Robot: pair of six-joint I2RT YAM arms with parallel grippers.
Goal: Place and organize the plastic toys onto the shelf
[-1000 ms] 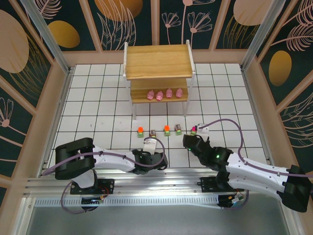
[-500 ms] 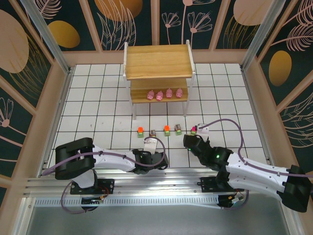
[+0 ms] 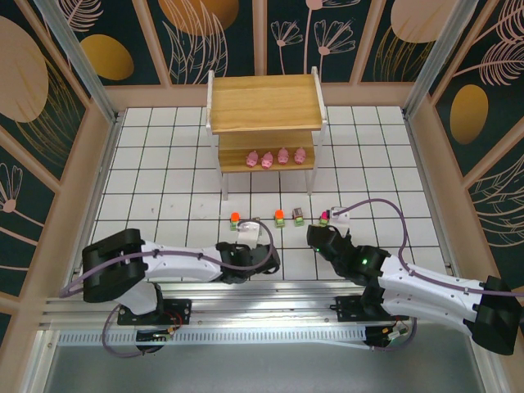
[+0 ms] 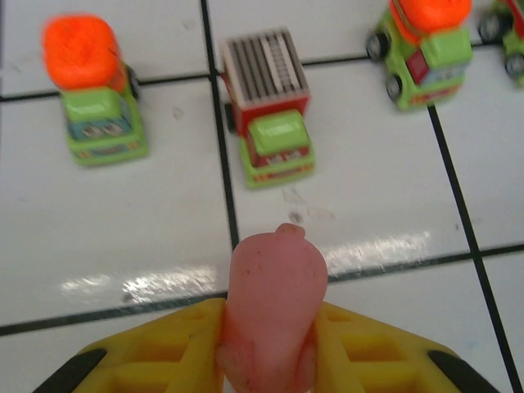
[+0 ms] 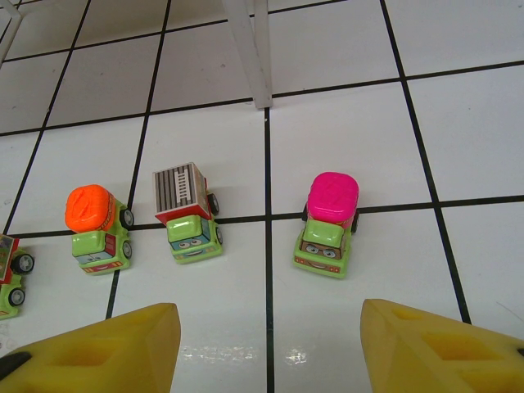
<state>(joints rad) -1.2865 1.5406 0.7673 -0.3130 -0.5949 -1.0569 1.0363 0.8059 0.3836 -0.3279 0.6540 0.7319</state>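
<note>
My left gripper (image 4: 270, 348) is shut on a pink pig toy (image 4: 274, 303), which pokes out forward between the yellow fingers just above the floor. Ahead of it stand an orange-topped truck (image 4: 94, 90), a striped-top truck (image 4: 270, 115) and another orange-topped one (image 4: 426, 41). My right gripper (image 5: 270, 344) hangs open and holds nothing, a short way in front of a magenta-topped truck (image 5: 330, 223). The row of vehicles (image 3: 279, 218) lies in front of the wooden shelf (image 3: 264, 102). Several pink pigs (image 3: 276, 157) stand in a row on its lower tier.
A white shelf leg (image 5: 250, 49) stands just beyond the trucks. The white tiled floor (image 3: 147, 180) is walled in by wooden-framed patterned panels. The shelf's top tier (image 3: 264, 90) is bare. Both arms sit low near the front rail (image 3: 246, 307).
The left gripper has closed on the pink pig and the left arm has shifted slightly toward the row of trucks. The right arm has barely moved.
</note>
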